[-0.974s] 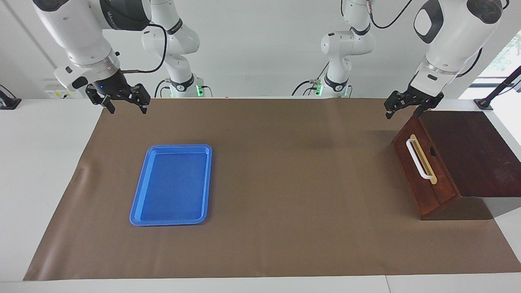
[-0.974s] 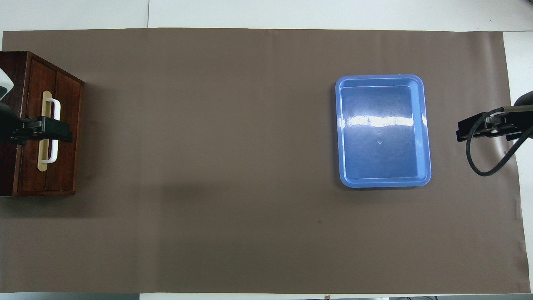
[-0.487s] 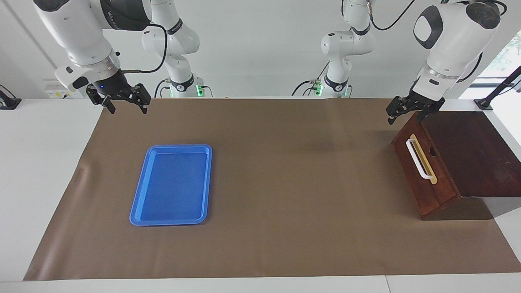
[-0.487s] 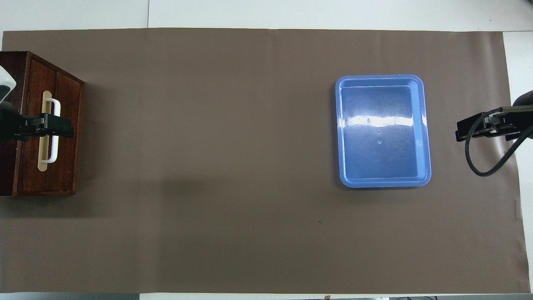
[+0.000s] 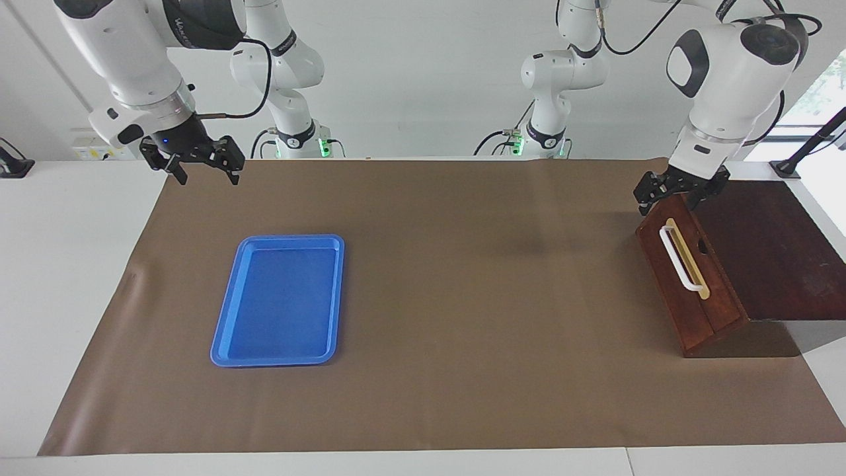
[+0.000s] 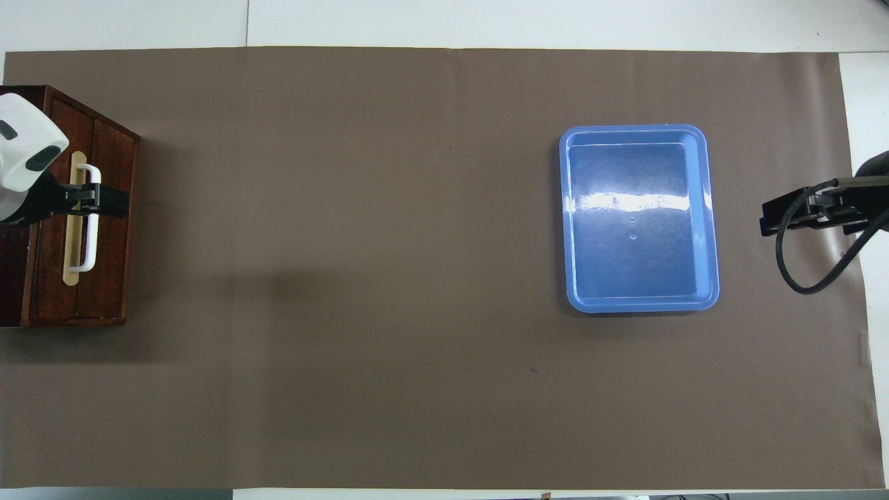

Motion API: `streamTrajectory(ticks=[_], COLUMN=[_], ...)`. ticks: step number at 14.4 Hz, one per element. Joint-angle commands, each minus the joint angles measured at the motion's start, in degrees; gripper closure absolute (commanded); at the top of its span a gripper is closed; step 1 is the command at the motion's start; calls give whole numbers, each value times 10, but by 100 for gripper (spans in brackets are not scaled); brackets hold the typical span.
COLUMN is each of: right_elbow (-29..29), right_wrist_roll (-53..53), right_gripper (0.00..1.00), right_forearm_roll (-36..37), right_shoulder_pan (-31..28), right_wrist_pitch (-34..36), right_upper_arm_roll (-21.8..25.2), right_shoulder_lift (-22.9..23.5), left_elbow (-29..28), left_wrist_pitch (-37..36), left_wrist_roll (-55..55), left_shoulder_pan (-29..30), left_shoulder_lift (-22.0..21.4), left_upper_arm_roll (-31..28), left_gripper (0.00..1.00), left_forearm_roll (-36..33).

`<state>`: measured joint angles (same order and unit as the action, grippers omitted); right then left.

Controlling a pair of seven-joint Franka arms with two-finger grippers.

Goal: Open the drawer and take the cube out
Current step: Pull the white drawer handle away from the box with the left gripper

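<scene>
Motion first: your left gripper (image 5: 664,196) has come down and in toward the drawer (image 5: 687,277) over the last second, and now hangs just above the robot-side end of its front, close to the top end of the white bar handle (image 5: 679,257). From overhead it covers the upper part of that handle. Its fingers stand spread apart and hold nothing. Your right gripper (image 5: 201,166) has not moved; it waits over the mat's edge at the right arm's end of the table, jaws wide and empty.

The drawer is shut in its dark reddish-brown cabinet (image 5: 767,248) at the left arm's end of the table, at about 3 o'clock in the facing view and 9 o'clock from overhead. The handle sits on a pale strip (image 5: 691,259), untouched as far as you can see. You cannot see the cube; the closed drawer front shows none of the inside.

Around it, a blue plastic tray (image 5: 277,301) lies empty on the brown mat (image 5: 462,277), toward the right arm's end and well apart from the drawer. No bare mat lies between the left gripper and the handle.

Lettering runs along the right arm's dark band, too small to read.
</scene>
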<state>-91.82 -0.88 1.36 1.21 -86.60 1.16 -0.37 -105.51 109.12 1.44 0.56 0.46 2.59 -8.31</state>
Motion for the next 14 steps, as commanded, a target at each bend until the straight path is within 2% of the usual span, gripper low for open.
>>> streamTrajectory(ticks=[1,4,6,8,11,14], right_elbow=[-6,-6,-6,-6,-6,-6], right_wrist_roll=[11,11,11,11,11,11], right_gripper=[0,0,0,0,0,0], right_forearm_roll=[-1,-1,-1,-1,-1,-1], right_shoulder_pan=[-7,-7,-7,-7,-7,-7], right_wrist_pitch=[11,11,10,11,10,10], right_upper_arm_roll=[-4,-4,-4,-4,-4,-4], right_shoulder_lift=[-9,-9,-9,-9,-8,-9], left_elbow=[-15,-22,-35,-35,-41,-52], left_wrist_pitch=[39,49,76,93,116,125], left_wrist_roll=[8,10,64,113,112,113], left_shoulder_pan=[3,-11,-25,-35,-31,-28], left_shoulder_lift=[21,35,45,63,66,67], left_upper_arm_roll=[1,1,1,1,1,1], left_gripper=[0,0,0,0,0,0], left_forearm_roll=[-35,-91,-130,-143,-153,-202])
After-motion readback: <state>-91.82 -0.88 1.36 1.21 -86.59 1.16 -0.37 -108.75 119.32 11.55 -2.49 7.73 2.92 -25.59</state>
